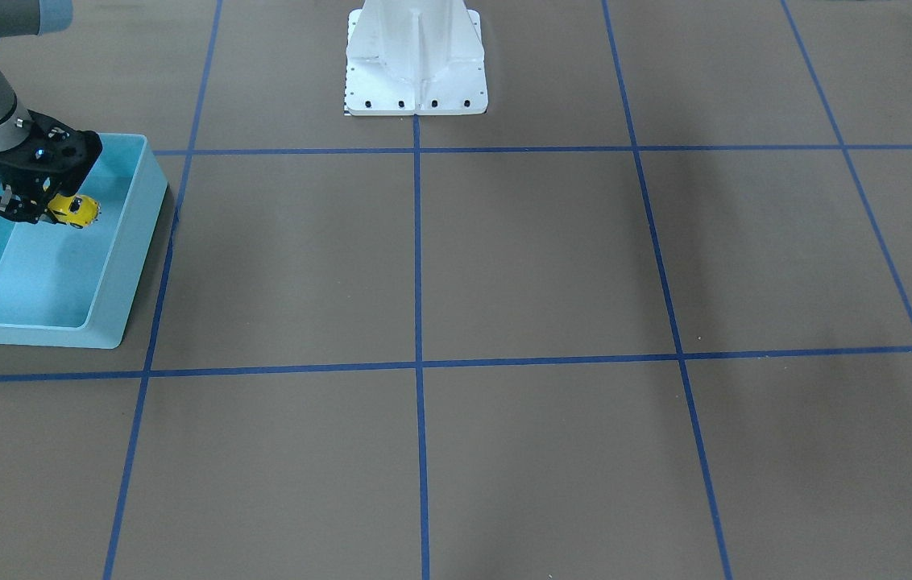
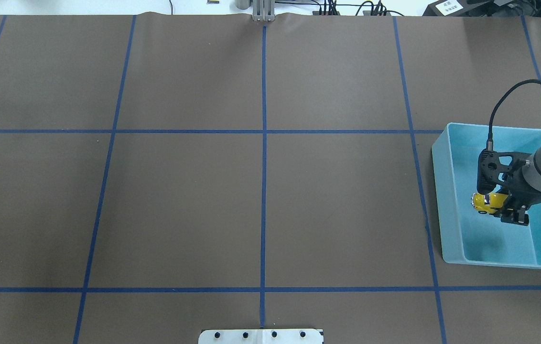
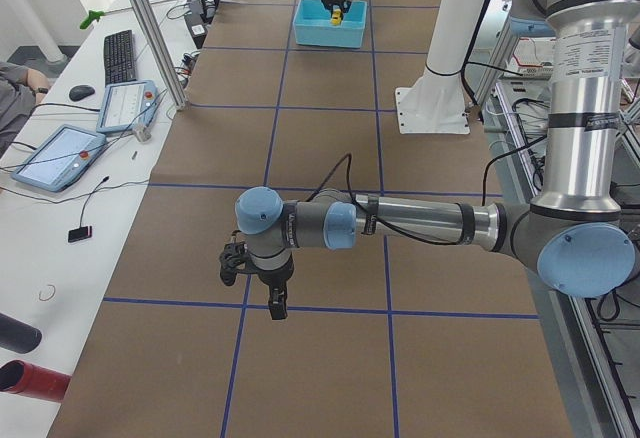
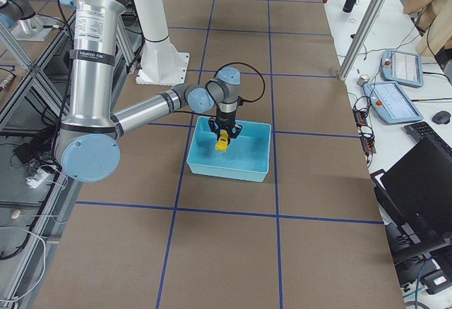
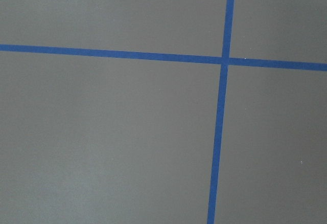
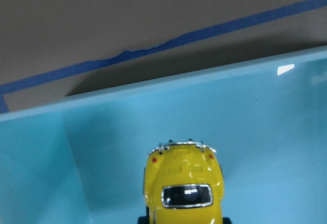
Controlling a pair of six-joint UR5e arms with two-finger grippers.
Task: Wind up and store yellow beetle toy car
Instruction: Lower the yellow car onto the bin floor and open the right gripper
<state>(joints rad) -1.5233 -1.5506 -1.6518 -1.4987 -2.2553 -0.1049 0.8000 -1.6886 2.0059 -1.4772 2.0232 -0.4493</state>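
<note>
My right fingers (image 1: 27, 211) clench the yellow beetle toy car (image 1: 77, 211) over the light blue bin (image 1: 134, 234), upper left in the front-facing view. My left fingers (image 3: 277, 303) hang low centre in the left-side view; I cannot tell their state.

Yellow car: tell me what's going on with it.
The right gripper is shut on the car and holds it over the blue bin, inside its walls and apparently off the floor, so the car is not yet set down. The left gripper hangs over the table far from the bin. Whether it is open cannot be told.
</note>
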